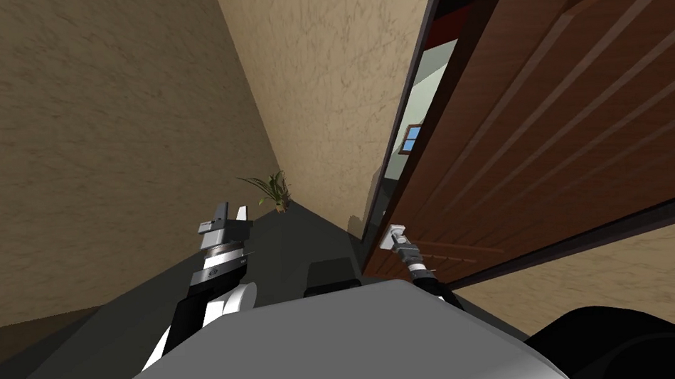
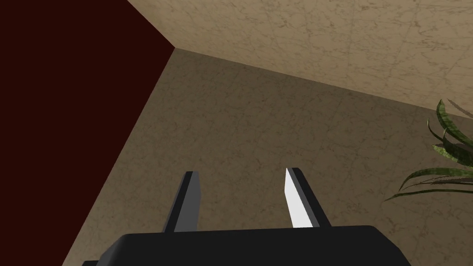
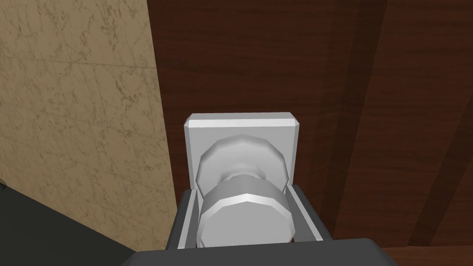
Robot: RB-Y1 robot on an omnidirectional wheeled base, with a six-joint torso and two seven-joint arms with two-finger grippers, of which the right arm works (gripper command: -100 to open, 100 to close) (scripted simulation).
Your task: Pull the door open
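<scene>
Grey knob (image 3: 245, 217) is pinched by the right hand (image 3: 241, 191) on the brown door (image 3: 392, 92), ajar; left hand (image 2: 241, 172) is spread.

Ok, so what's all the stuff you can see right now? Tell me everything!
door: one, reddish-brown wood, on my right, standing ajar
knob: one, light grey, near the door's edge
backplate: one, light grey, square, flat on the door behind the knob
plant: one, green, on the floor in the far corner
walls: beige, mottled, meeting at that far corner
floor: dark grey, running ahead to the plant
left gripper: one, fingers open, raised on my left, holding nothing
right gripper: one, fingers shut on the knob's sides
</scene>
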